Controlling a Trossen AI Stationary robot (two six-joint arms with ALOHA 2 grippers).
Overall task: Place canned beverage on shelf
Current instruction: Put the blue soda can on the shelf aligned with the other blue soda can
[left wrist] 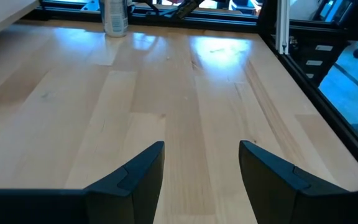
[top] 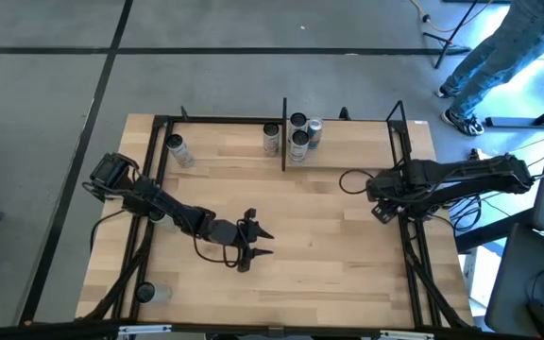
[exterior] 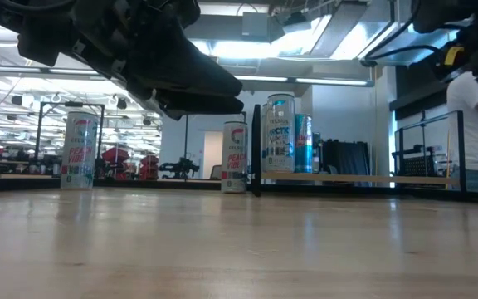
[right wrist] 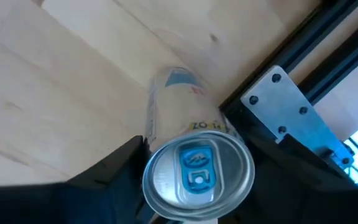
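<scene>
The wooden surface fills my overhead view, ringed by a black metal frame. At its far edge sits the shelf, a light board bay between thin black uprights.

My left arm reaches toward mid-surface. Left hand hovers over bare wood, fingers spread apart, nothing between them.

My right arm comes in from the right edge, by the frame rail. Right hand has its jaws on either side of a canned beverage; in the wrist view I look down on its silver top with a blue tab, the can standing on the wood just beside a metal bracket. Jaws are still closing on its sides.

Three cans are clustered at the shelf's left upright. One can stands just outside that upright. Another can stands near the far left corner, and one near the front left corner.
</scene>
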